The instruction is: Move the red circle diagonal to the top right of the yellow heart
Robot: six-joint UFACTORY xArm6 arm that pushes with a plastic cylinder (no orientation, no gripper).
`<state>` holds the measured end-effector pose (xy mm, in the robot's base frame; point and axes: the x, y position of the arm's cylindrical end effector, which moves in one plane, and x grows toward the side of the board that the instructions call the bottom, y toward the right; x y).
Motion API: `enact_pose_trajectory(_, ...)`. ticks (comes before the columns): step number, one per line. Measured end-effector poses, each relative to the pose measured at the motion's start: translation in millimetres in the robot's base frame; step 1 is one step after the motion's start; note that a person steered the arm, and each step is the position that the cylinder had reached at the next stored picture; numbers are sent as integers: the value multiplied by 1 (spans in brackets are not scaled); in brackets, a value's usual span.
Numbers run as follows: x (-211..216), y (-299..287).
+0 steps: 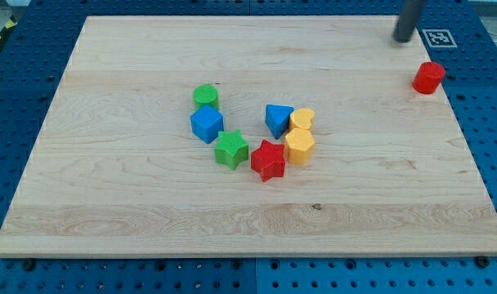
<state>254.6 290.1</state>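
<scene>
The red circle (428, 77) stands at the right edge of the wooden board (134, 204), near the view's top right. The yellow heart (302, 119) sits near the board's middle, touching the blue triangle (278, 119) on its left and the yellow hexagon (299, 146) below it. My tip (405, 37) is at the view's top right, above and a little left of the red circle, apart from it and far from the yellow heart.
A red star (269, 159) touches the yellow hexagon's lower left. A green star (231, 149), a blue cube (206, 124) and a green circle (205, 96) form a row left of the middle. A white marker tag (438, 37) lies beside the board's top right corner.
</scene>
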Motion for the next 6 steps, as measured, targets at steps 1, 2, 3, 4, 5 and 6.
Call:
enact_pose_trajectory(1, 13, 54)
enact_pose_trajectory(2, 43, 55)
enact_pose_trajectory(3, 84, 49)
enact_pose_trajectory(4, 100, 13)
enact_pose_trajectory(5, 110, -38)
enact_pose_trajectory(6, 115, -83)
